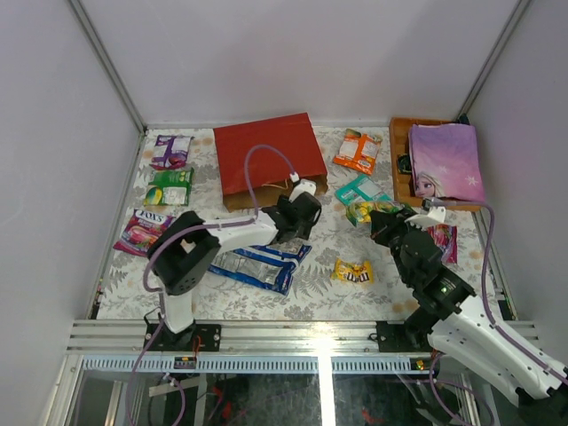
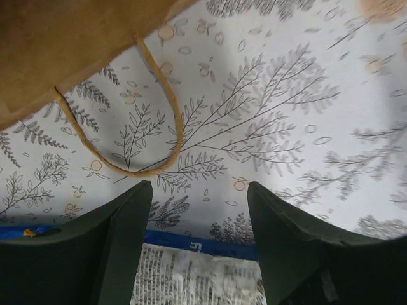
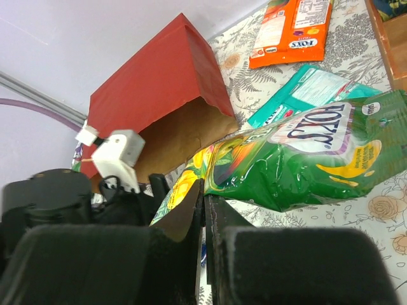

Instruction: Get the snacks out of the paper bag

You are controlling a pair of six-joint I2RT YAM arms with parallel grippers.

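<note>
The red paper bag (image 1: 266, 155) lies flat with its brown mouth toward me, also seen in the right wrist view (image 3: 159, 82). My left gripper (image 1: 297, 213) hovers just before that mouth. Its jaws stand open (image 2: 198, 190) over the cloth, with the tan cord handle (image 2: 127, 149) ahead and the long blue bag's edge (image 2: 197, 267) below. That blue bag (image 1: 262, 264) lies on the table near the left arm. My right gripper (image 1: 383, 222) is shut (image 3: 206, 184) on a corner of a green packet (image 3: 305, 159), held right of the bag.
Orange (image 1: 358, 149), teal (image 1: 358, 187), small yellow (image 1: 352, 272) and pink (image 1: 446, 241) packets lie on the right. Purple (image 1: 170, 151), green (image 1: 170, 187) and pink (image 1: 142, 232) packets lie on the left. An orange wooden tray (image 1: 399, 164) holds a purple princess item (image 1: 446, 160) at back right.
</note>
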